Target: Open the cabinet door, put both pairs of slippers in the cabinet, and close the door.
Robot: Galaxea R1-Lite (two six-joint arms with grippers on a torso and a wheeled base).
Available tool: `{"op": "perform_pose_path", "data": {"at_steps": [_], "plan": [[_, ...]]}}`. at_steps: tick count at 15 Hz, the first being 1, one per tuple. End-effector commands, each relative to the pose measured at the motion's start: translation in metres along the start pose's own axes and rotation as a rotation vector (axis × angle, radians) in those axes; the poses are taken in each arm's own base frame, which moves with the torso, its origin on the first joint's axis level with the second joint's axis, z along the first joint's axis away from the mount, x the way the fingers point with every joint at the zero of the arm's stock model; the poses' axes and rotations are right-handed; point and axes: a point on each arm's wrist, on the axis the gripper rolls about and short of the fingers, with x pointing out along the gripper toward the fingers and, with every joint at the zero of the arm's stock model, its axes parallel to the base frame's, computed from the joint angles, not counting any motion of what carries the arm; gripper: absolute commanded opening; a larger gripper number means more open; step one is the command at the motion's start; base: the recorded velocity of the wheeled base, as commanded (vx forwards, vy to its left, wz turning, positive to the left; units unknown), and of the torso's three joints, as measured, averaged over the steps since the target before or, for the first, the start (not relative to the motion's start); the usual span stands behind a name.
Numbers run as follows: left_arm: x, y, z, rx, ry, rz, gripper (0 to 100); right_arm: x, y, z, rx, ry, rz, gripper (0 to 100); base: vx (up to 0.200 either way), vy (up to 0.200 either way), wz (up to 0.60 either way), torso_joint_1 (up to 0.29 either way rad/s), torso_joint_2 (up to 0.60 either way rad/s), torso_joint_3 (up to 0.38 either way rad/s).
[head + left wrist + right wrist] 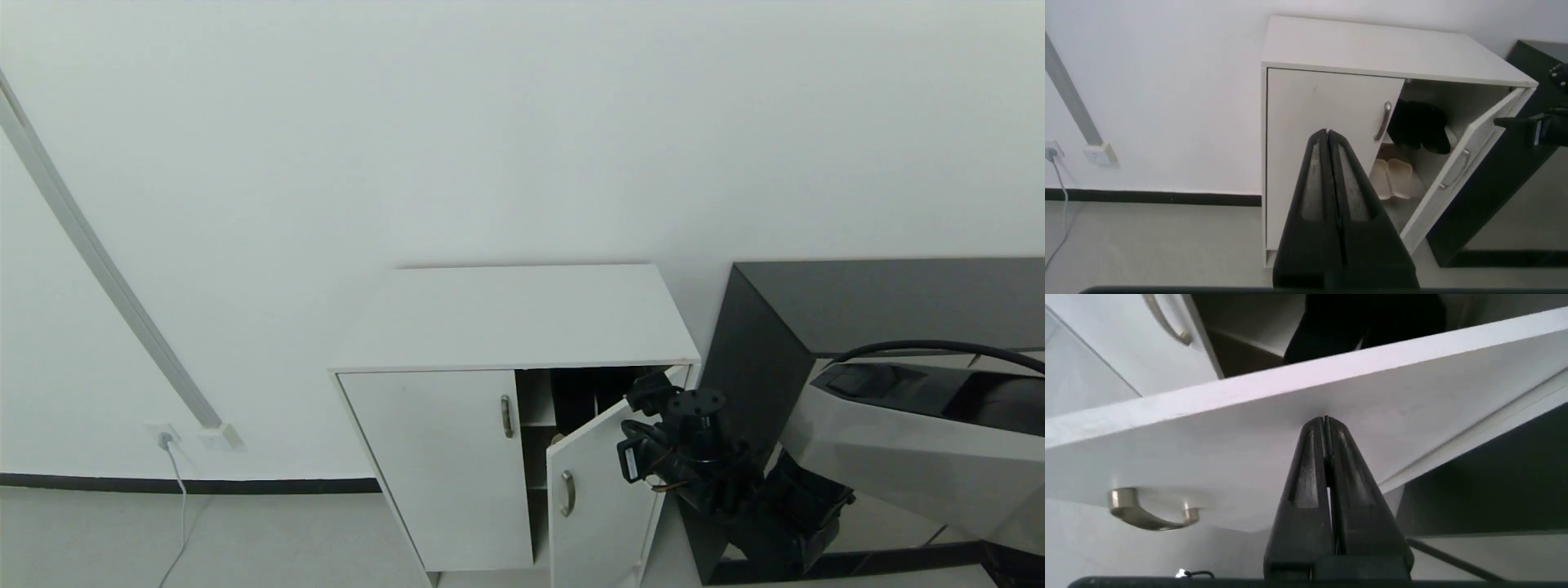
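Now | right gripper (1327, 421): closed on nothing, tips at the part-open right door (1208, 449) | left gripper (1328, 135): clenched, empty, well back from cabinet (1372, 49)

The white cabinet (522, 314) stands on the floor with its back to the wall, its flat top bare. Its left door (441, 465) is shut flat; its right door (596, 506) stands half open, swung outward on its right-hand hinges. Each door carries a curved metal handle (506, 416) near the middle seam. Inside, a dark pair of slippers (1422, 126) sits on the upper shelf (toes hard to make out), and a pale pair of slippers (1392, 178) lies side by side on the shelf below.
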Motion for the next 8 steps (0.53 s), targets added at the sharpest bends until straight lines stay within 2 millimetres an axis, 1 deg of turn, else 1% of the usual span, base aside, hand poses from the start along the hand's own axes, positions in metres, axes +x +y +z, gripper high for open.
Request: {"op": "perform_pose_path", "data": {"at_steps": [1, 7, 8], "plan": [[0.000, 0.000, 0.000, -0.001, 0.001, 0.000, 0, 0.009, -0.001, -0.001, 0.003, -0.004, -0.006, 0, 0.000, 0.000, 0.00, 0.000, 0.00, 0.000], [0.000, 0.000, 0.000, -0.001, 0.000, 0.002, 0, 0.027, -0.005, 0.004, 0.009, -0.009, -0.022, 0, 0.000, 0.000, 0.00, 0.000, 0.00, 0.000], [0.000, 0.000, 0.000, 0.001, 0.000, 0.000, 0, 0.031, -0.008, 0.005, 0.013, -0.010, -0.031, 0, 0.000, 0.000, 0.00, 0.000, 0.00, 0.000]]}}
